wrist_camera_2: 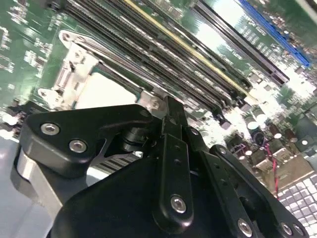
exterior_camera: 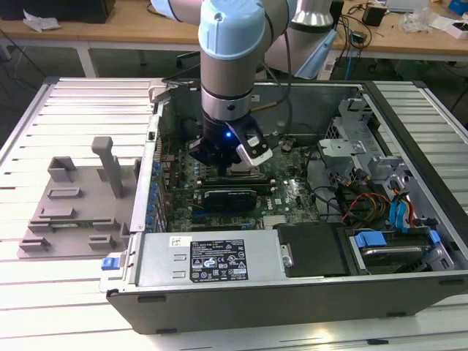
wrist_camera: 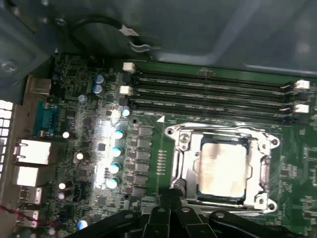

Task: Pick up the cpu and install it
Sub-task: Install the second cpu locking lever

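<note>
Resting in motherboard socket: cpu.

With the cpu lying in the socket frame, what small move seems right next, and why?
Probably a short straight lift of the gripper. In the first wrist view the cpu lies flat inside the socket frame, and the gripper sits just beside it, so rising clear should avoid nudging it.

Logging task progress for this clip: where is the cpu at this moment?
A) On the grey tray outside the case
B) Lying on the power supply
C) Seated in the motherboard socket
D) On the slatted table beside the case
C: in the first wrist view the cpu lies flat inside the metal socket frame on the motherboard, just beyond the gripper.
</note>
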Action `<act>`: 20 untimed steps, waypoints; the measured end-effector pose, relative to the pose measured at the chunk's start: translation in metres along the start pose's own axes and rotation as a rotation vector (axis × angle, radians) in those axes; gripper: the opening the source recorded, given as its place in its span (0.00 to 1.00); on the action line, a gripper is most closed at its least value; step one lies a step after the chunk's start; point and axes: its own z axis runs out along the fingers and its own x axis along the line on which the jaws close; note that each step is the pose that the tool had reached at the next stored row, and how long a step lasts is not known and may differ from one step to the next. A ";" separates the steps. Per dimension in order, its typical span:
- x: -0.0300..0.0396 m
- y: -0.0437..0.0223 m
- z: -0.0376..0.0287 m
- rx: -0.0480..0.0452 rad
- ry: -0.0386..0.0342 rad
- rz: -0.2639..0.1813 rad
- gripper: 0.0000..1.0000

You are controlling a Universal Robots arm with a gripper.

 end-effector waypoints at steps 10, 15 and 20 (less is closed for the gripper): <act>-0.0396 0.0176 0.0024 0.0496 0.0260 0.002 0.11; -0.0453 0.0310 0.0023 0.0941 0.0335 0.004 0.11; -0.0459 0.0381 -0.0132 0.1149 0.0355 0.004 0.11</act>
